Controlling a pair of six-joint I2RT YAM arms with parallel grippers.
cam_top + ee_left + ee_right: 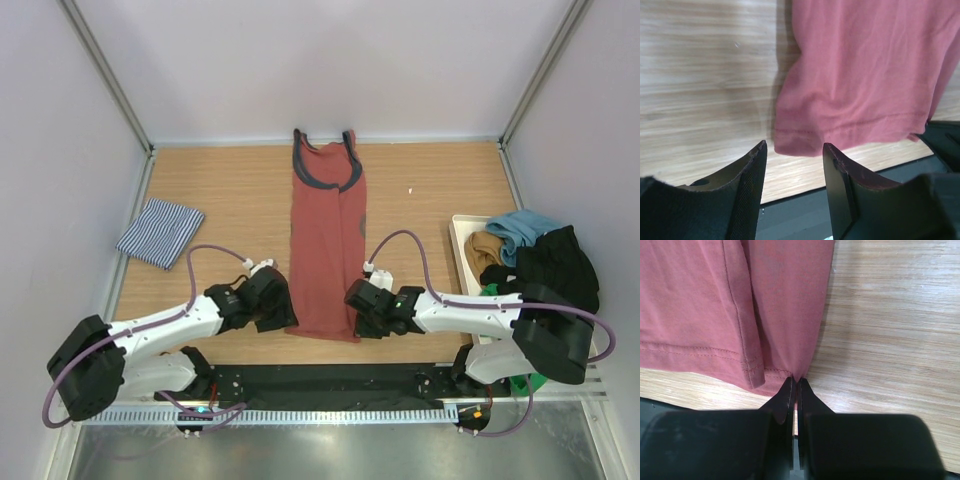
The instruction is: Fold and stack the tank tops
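Note:
The rust-red tank top lies lengthwise down the middle of the table, folded into a narrow strip, its dark-trimmed neck at the far end. My right gripper is shut on the hem's near right corner, pinching the cloth. At the hem's near left corner my left gripper stands open, the cloth just beyond its fingertips and not between them. The navy-and-white striped tank top rests folded at the table's left side. In the top view both grippers flank the red hem.
A white tray at the right edge holds a heap of other clothes: blue, brown, black and green. White walls with metal posts enclose the wooden table. A black strip runs along the near edge by the arm bases.

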